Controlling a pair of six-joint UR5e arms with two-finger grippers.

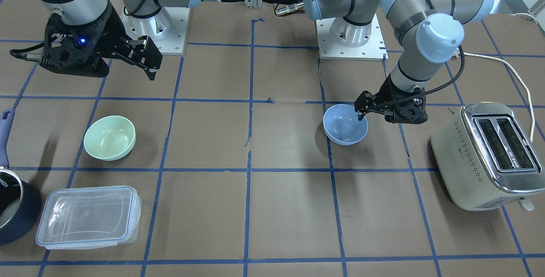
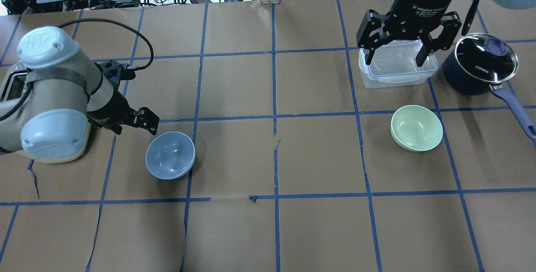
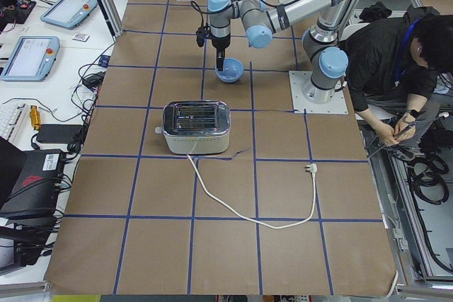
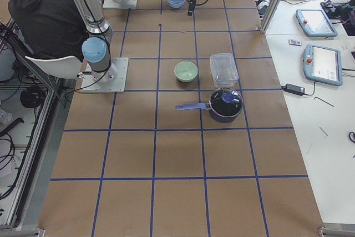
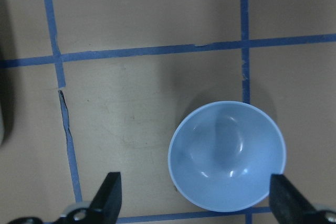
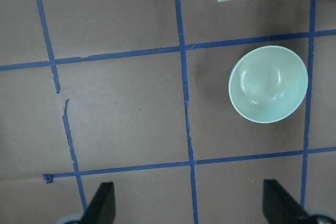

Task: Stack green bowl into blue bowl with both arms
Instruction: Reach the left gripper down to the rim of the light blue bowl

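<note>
The pale green bowl point(image 1: 110, 137) stands upright and empty on the brown paper, also in the overhead view point(image 2: 416, 127) and the right wrist view point(image 6: 268, 84). The pale blue bowl point(image 1: 345, 124) stands upright and empty on the other side point(image 2: 170, 155) point(image 5: 227, 156). My left gripper point(image 1: 362, 107) point(image 2: 143, 122) point(image 5: 194, 190) is open and well above the table, over the blue bowl's side; the bowl lies toward one finger. My right gripper point(image 1: 147, 62) point(image 2: 394, 59) point(image 6: 189, 195) is open and empty, held high, away from the green bowl.
A clear lidded container point(image 2: 398, 65) and a dark lidded pot point(image 2: 479, 62) with a long handle stand near the green bowl. A cream toaster point(image 1: 485, 157) sits beyond the left arm, its white cord point(image 3: 255, 203) trailing over the table. A seated person point(image 3: 393, 54) is behind the robot.
</note>
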